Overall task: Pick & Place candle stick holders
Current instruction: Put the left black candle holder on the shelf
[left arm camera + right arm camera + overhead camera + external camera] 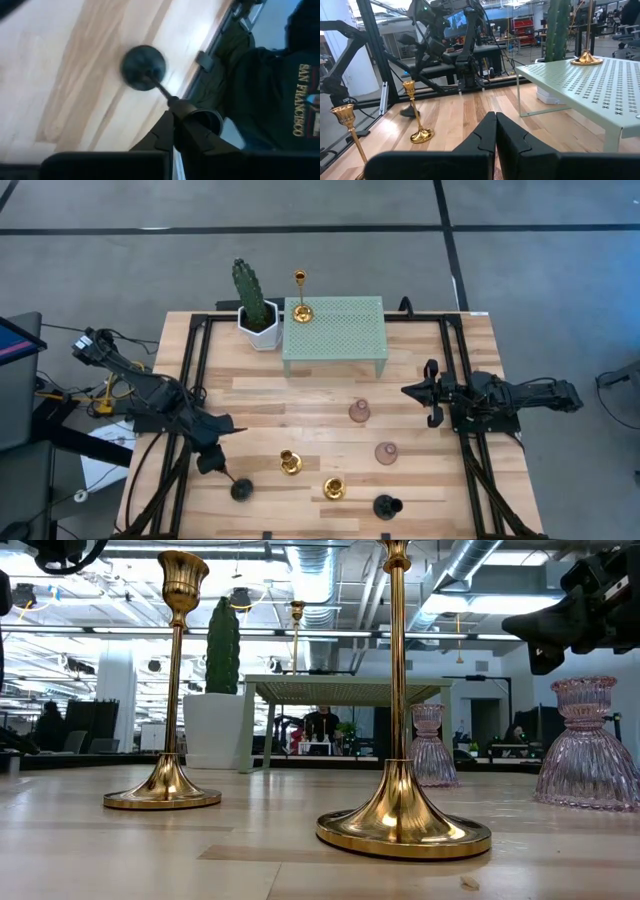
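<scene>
A matte black candle stick holder (240, 490) is at the near left of the table, and my left gripper (214, 463) is shut on its upper end; the left wrist view shows its round base (144, 67) beyond the fingers. A second black holder (387, 506), two gold ones (290, 463) (333, 488) and two pink glass ones (359, 412) (386, 452) stand on their bases on the table. A third gold one (300, 310) stands on the green stand (335, 330). My right gripper (410, 392) waits shut at the right, touching nothing. My left gripper pinches the black holder at the top of its thin stem (170, 100), just under the cup (207, 120), between its two fingers. The fingers slant down from the table's left side. The holder leans with its top toward the gripper; whether its base touches the table I cannot tell.
A green cactus in a white pot (256, 308) stands beside the green perforated stand at the back. A black frame (190, 380) runs along the table's sides. A person in a dark hoodie (280, 90) is beyond the table's near edge.
</scene>
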Robot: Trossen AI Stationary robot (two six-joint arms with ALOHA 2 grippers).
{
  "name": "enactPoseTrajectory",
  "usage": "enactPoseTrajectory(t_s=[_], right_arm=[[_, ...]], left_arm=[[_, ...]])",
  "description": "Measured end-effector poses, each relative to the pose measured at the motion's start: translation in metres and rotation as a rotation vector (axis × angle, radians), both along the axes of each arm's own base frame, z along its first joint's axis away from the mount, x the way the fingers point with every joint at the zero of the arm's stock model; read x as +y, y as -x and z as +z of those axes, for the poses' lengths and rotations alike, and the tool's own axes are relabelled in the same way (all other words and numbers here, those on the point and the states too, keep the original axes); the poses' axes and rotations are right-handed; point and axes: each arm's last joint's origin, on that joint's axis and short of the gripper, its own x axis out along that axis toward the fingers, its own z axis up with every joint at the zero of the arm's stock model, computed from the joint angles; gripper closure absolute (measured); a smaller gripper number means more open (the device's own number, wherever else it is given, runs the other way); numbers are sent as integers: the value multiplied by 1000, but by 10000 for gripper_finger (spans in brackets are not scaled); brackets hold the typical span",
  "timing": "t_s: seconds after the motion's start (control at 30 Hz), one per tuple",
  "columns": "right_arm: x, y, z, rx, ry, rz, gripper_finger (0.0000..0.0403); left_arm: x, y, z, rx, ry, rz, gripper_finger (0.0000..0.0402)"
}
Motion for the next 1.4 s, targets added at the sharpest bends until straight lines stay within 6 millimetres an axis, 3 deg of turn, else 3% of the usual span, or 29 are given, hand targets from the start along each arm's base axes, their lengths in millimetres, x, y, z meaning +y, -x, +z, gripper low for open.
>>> enactPoseTrajectory(t_s=[0.57, 1.0, 1.4], right_arm=[[0, 0, 0, 0, 0, 2, 403], [0, 0, 0, 0, 0, 2, 403], [0, 0, 0, 2, 24, -4, 403]], left_arm=[[10, 2, 0, -18, -112, -38, 393], [45, 1, 49, -248, -441, 47, 394], [64, -23, 48, -250, -645, 132, 394]])
